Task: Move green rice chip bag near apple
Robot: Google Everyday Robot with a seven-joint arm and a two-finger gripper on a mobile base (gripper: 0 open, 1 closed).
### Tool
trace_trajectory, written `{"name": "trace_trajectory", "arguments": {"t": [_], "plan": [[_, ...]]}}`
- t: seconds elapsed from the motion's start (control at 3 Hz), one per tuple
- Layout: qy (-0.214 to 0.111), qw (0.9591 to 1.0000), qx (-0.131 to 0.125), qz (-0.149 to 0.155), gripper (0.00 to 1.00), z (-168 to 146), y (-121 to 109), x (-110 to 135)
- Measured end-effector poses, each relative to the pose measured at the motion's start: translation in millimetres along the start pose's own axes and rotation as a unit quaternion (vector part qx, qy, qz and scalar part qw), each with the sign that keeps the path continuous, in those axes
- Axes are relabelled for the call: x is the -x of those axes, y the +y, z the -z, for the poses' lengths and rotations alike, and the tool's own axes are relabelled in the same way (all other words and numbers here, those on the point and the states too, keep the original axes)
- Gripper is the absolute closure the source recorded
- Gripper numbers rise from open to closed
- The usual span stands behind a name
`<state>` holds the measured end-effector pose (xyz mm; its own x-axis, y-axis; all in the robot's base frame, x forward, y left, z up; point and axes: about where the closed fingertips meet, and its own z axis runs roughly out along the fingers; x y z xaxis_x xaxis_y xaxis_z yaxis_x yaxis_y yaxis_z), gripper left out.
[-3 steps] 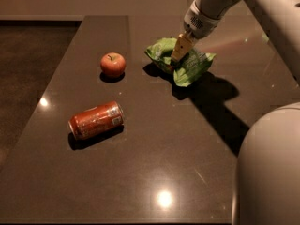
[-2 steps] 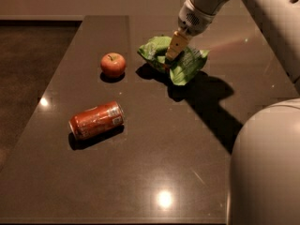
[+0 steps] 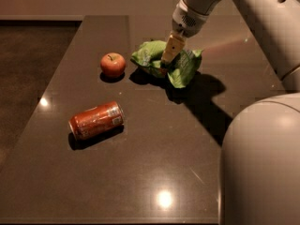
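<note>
The green rice chip bag (image 3: 180,64) is crumpled and lies on the dark table, just right of the apple (image 3: 113,64). A narrow gap separates the bag's left edge from the apple. My gripper (image 3: 166,64) comes down from the upper right and is shut on the middle of the bag, its yellowish fingers (image 3: 171,49) pressed into the foil. The bag's lower edge touches or nearly touches the table.
An orange-red soda can (image 3: 96,120) lies on its side at the front left of the dark table (image 3: 154,172). The table's left edge drops to a dark floor. My arm and base fill the right side.
My gripper has carried the bag leftward across the table, so the bag now lies closer to the apple. The apple and can have not moved.
</note>
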<state>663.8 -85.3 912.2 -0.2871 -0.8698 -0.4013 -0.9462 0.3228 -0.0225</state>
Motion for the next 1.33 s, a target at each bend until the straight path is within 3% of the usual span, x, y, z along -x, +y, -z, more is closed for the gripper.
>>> {"name": "trace_trajectory", "arguments": {"t": [0.33, 0.67, 1.33], "plan": [[0.0, 0.9992, 0.018, 0.037, 1.0, -8, 7, 9], [0.003, 0.9977, 0.028, 0.061, 0.85, -14, 10, 16], [0.001, 0.9966, 0.029, 0.078, 0.39, -23, 8, 24]]}}
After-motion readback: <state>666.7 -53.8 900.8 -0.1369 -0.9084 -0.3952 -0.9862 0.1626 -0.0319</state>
